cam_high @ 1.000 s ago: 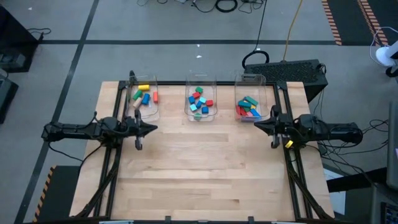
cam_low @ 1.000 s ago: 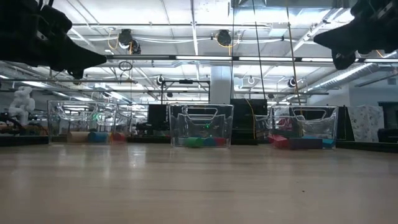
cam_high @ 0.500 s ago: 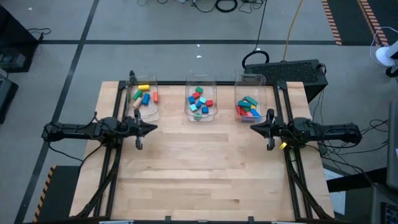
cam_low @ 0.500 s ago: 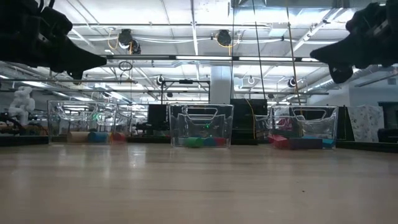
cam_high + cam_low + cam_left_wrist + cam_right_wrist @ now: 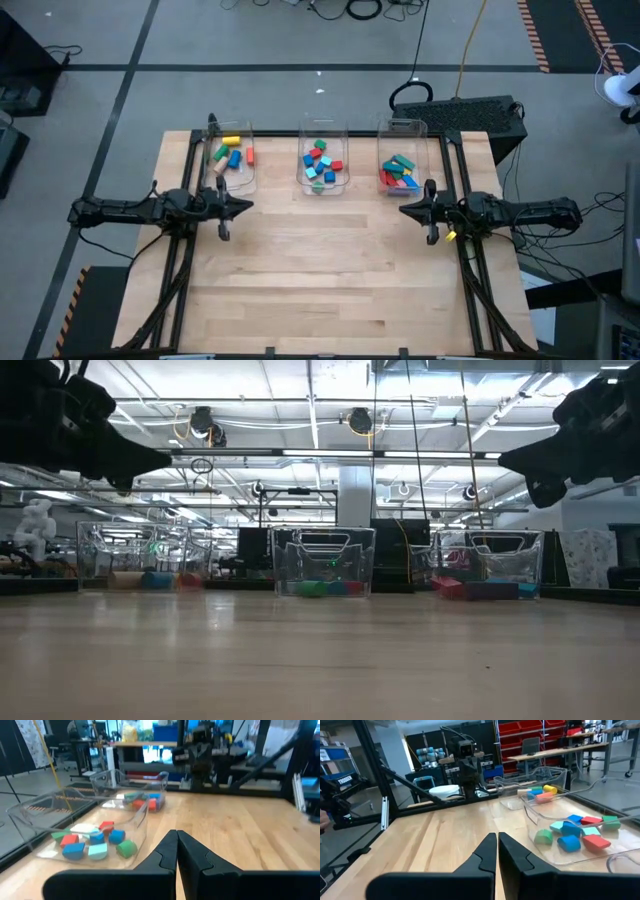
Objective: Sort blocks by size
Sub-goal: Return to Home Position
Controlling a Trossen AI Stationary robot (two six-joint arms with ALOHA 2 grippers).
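The blocks lie in three clear bins along the table's far edge: a left bin (image 5: 231, 155) with short cylinders, a middle bin (image 5: 322, 162) with small cubes, a right bin (image 5: 402, 170) with larger pieces. My left gripper (image 5: 248, 207) is shut and empty, above the table near the left bin. My right gripper (image 5: 403, 210) is shut and empty, above the table just near of the right bin. Both also show high up in the low view, the left gripper (image 5: 165, 459) and the right gripper (image 5: 503, 459).
Bare wooden tabletop (image 5: 330, 270) stretches between the arms and toward the near edge. Black frame rails run along the table's left (image 5: 185, 260) and right (image 5: 470, 280) sides. A dark box (image 5: 470, 115) stands behind the far right corner.
My right gripper has moved toward the table's left edge, out over the table, and has come slightly lower. Its fingers stay shut. My left arm has kept still.
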